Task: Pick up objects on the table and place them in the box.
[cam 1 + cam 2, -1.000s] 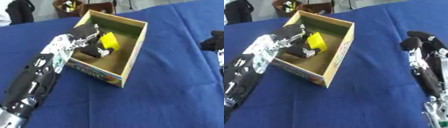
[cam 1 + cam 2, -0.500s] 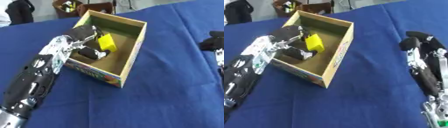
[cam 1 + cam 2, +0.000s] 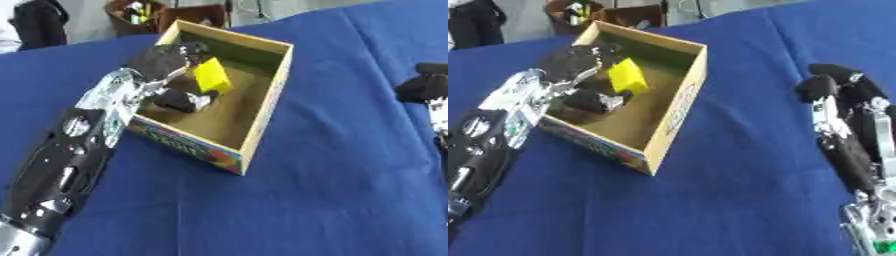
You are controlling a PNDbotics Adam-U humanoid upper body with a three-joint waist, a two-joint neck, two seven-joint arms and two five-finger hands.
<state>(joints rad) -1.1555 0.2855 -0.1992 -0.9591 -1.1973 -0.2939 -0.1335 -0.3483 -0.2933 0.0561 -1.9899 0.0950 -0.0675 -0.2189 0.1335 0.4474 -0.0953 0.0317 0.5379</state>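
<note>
Left hand (image 3: 166, 60) grasping a yellow block (image 3: 211, 75) inside the box (image 3: 262, 117) — placement nearly done; right hand (image 3: 837, 90) idle, clenched.

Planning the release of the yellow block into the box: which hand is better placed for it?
The left hand: it is already over the box with its fingers on the yellow block. The right hand rests well off to the right.
</note>
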